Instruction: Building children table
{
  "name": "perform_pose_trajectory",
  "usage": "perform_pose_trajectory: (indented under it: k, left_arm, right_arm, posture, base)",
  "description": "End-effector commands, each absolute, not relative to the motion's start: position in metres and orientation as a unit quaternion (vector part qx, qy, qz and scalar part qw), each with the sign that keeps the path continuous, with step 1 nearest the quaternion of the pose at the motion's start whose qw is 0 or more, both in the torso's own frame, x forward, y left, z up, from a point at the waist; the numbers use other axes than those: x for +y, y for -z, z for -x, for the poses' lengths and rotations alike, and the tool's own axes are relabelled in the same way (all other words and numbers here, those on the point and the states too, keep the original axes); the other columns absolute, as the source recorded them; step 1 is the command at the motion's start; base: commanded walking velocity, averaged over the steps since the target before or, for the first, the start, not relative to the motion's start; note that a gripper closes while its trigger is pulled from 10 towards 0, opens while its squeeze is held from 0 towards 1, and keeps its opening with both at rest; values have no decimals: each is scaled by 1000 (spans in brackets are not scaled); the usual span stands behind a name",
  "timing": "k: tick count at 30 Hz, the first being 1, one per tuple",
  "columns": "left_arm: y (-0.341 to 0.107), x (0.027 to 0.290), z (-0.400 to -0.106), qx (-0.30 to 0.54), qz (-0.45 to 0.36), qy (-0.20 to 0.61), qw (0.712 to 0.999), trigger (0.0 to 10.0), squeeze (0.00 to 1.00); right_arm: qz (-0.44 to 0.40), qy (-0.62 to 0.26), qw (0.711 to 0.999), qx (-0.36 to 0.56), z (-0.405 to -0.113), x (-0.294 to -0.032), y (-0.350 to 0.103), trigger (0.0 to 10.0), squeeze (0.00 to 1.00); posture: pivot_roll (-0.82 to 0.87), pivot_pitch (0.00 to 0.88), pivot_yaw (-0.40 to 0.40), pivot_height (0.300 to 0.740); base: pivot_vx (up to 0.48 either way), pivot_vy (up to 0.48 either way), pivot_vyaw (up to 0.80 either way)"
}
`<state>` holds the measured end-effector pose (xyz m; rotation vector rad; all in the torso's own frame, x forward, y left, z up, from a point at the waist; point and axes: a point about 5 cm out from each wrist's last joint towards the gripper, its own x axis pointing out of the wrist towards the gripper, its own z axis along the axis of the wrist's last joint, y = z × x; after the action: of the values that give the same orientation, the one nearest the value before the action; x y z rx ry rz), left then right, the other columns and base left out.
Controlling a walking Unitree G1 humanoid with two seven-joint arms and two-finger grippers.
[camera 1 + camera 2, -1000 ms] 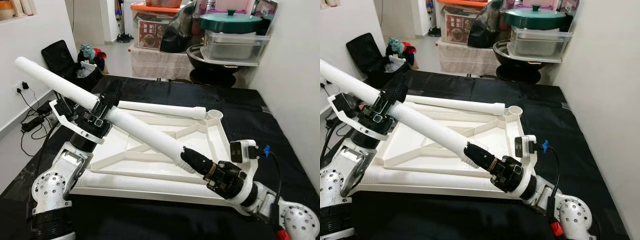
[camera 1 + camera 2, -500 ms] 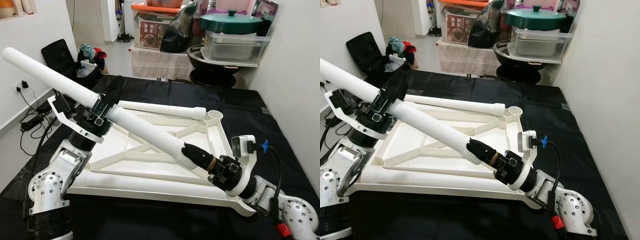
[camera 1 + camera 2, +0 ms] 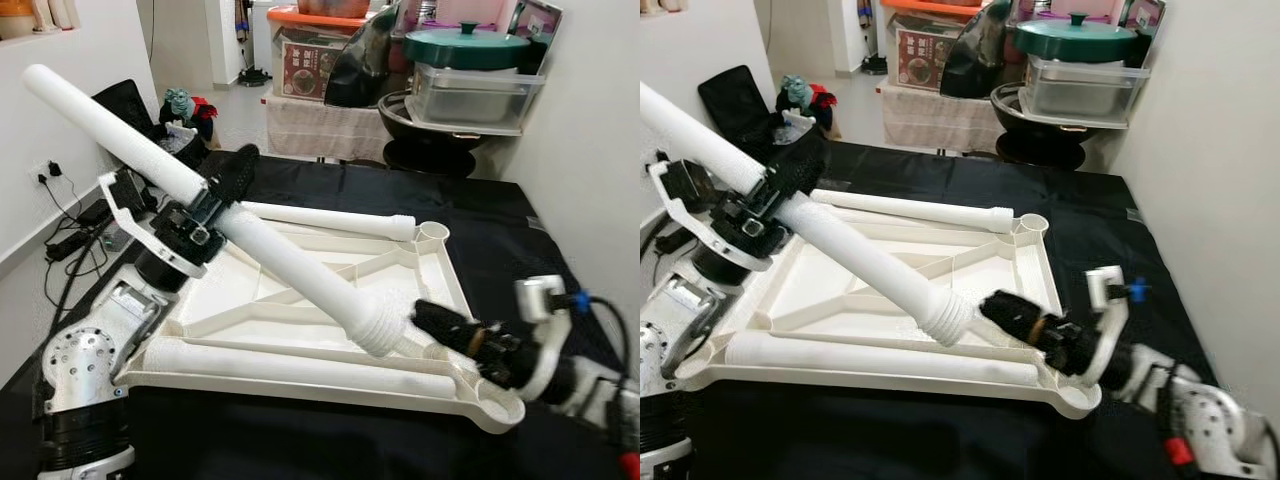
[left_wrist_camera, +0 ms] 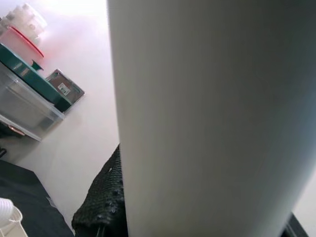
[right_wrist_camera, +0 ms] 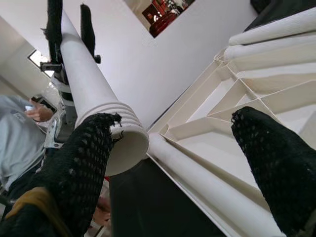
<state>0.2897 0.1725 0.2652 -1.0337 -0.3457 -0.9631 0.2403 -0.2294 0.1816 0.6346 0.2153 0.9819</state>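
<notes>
1. My right gripper (image 3: 432, 318), at 4 o'clock in the head views, has its two black fingers (image 5: 81, 163) spread apart; it lies low over the near right corner of the tabletop, just off the ribbed end of the leg and not gripping it.
2. The upturned white tabletop (image 3: 330, 300) lies underside up on the black cloth (image 3: 500, 230), its ribs forming a lattice of triangles inside a raised rim.
3. A second leg (image 3: 300, 365) lies along the near rim; a third leg (image 3: 330, 220) lies along the far rim at 12 o'clock, next to an open round socket (image 3: 433, 232) at the far right corner.
4. The long white leg (image 3: 210, 195) slants from its ribbed end (image 3: 948, 318) near the middle of the scene up to 10 o'clock, its plain end raised well clear of the cloth.
5. My left gripper (image 3: 222, 188), at 9 o'clock, is clamped around the leg about midway along it; the left wrist view shows the tube pressed against a black finger (image 4: 101, 207).
6. Beyond the cloth, at 1 o'clock, a green pot (image 3: 465, 45) rests on a clear box (image 3: 470, 95).
7. The right wrist view shows a seated person (image 5: 22, 143) in grey.
</notes>
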Motion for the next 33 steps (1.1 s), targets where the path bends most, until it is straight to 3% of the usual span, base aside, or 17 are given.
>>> perform_pose_trajectory:
  k: [1,6,12,13,14,18,19,20,21,25,30,33]
  left_arm:
    - [-269,178,-290,-168,470,442,745,0,0]
    - [-275,185,-289,-172,445,451,755,0,0]
    - [-274,181,-295,-148,424,471,759,0,0]
    - [-274,179,-297,-136,414,483,760,275,0]
    - [-273,174,-300,-122,403,496,759,588,0]
    - [-273,169,-303,-106,392,510,759,824,0]
    - [-271,163,-307,-91,379,520,760,2157,0]
    - [-269,155,-312,-76,364,524,766,3843,0]
    - [-270,147,-315,-65,353,532,767,10000,0]
    - [-271,130,-316,-45,330,559,759,10000,0]
    - [-273,120,-316,-37,322,577,750,10000,0]
    - [-279,113,-314,-34,316,609,727,10000,0]
  right_arm:
    - [-289,-457,835,101,-238,-236,-183,10000,1000]
    - [-207,-422,876,113,-233,-261,-180,10000,1000]
    - [-165,-434,883,74,-239,-256,-202,10000,1000]
    - [-144,-448,880,61,-241,-251,-212,10000,729]
    - [-117,-465,877,48,-243,-243,-222,10000,0]
    - [-96,-489,867,34,-246,-231,-233,10000,0]
    - [-78,-514,854,21,-247,-219,-243,10000,0]
    - [-66,-542,837,9,-246,-207,-252,10000,0]
    - [-53,-567,822,5,-247,-196,-256,10000,0]
    - [-43,-592,804,23,-255,-177,-250,10000,0]
    - [-51,-566,820,65,-270,-163,-228,10000,0]
    - [-87,-540,830,111,-278,-150,-204,10000,0]
  posture:
    - [46,0,-52,740]
    - [50,0,-45,740]
    - [37,0,-16,740]
    - [32,0,-9,740]
    - [25,0,-1,740]
    - [21,0,4,740]
    - [25,0,2,740]
    - [16,0,6,740]
    - [15,0,8,740]
    - [20,0,5,740]
    - [29,0,-4,740]
    - [26,0,-1,740]
  base:
    - [0,0,0]
    - [0,0,0]
    - [0,0,0]
    - [0,0,0]
    - [0,0,0]
    - [0,0,0]
    - [0,0,0]
    - [0,0,0]
    - [0,0,0]
    - [0,0,0]
    - [0,0,0]
    - [0,0,0]
